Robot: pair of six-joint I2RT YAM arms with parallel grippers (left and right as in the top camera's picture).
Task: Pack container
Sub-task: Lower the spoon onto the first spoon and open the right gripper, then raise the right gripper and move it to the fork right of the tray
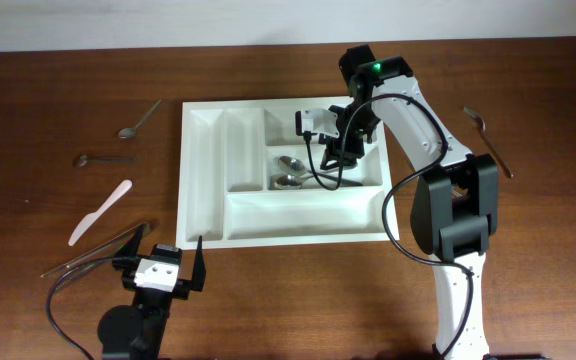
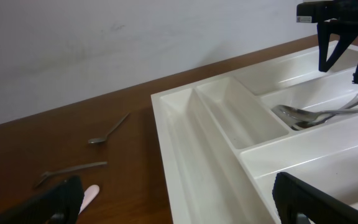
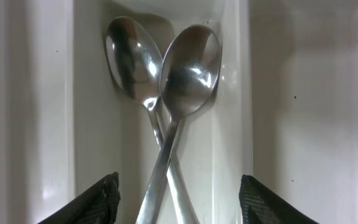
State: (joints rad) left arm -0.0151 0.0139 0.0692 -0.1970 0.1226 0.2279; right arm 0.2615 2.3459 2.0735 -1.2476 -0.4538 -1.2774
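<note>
The cutlery tray (image 1: 298,212) lies flat mid-tabletop (image 1: 48,80), long axis left-right, with two crossed spoons (image 3: 188,68) in one compartment. One fork (image 1: 488,140), two teaspoons (image 1: 138,120) and possibly chopsticks (image 1: 98,250) lie outside. The left fingers (image 2: 316,199) and right fingers (image 3: 95,202) gape empty.

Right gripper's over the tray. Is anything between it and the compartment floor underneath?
Yes. Two spoons lie crossed in that compartment of the container, directly under the open right gripper, with their bowls against the end wall.
</note>
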